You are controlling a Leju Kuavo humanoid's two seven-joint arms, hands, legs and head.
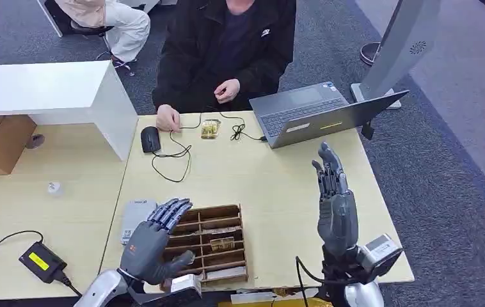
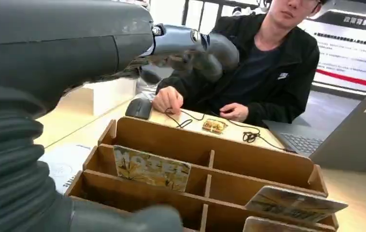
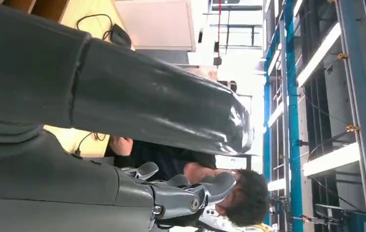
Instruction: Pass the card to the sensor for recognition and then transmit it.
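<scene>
The wooden rack point(image 1: 213, 242) sits at the near edge of the table point(image 1: 272, 185), a slotted tray with dividers running across it. The left hand point(image 1: 155, 242) hovers over the rack's left end, palm down, fingers spread and slightly curled, holding nothing. In the left wrist view a card point(image 2: 151, 167) with a yellowish pattern stands on its long edge in a slot on the rack's left side, its long axis running along the slot and its face tilted toward the robot; two more cards point(image 2: 294, 203) lean in slots at the rack's other end, one cut off by the picture's edge. From the head view, a card point(image 1: 222, 244) shows in a middle slot, too small to read. Left of the rack lies a grey flat device point(image 1: 137, 218), partly hidden by the left hand. Right of the rack, the right hand point(image 1: 334, 199) is raised upright, fingers straight and close together, empty. Beyond the rack lie a black mouse point(image 1: 150, 139), a small gold-coloured object point(image 1: 210, 129) with a looped cable, and an open laptop point(image 1: 320, 115). A person in a dark jacket point(image 1: 227, 51) sits at the far side, one hand on the table
</scene>
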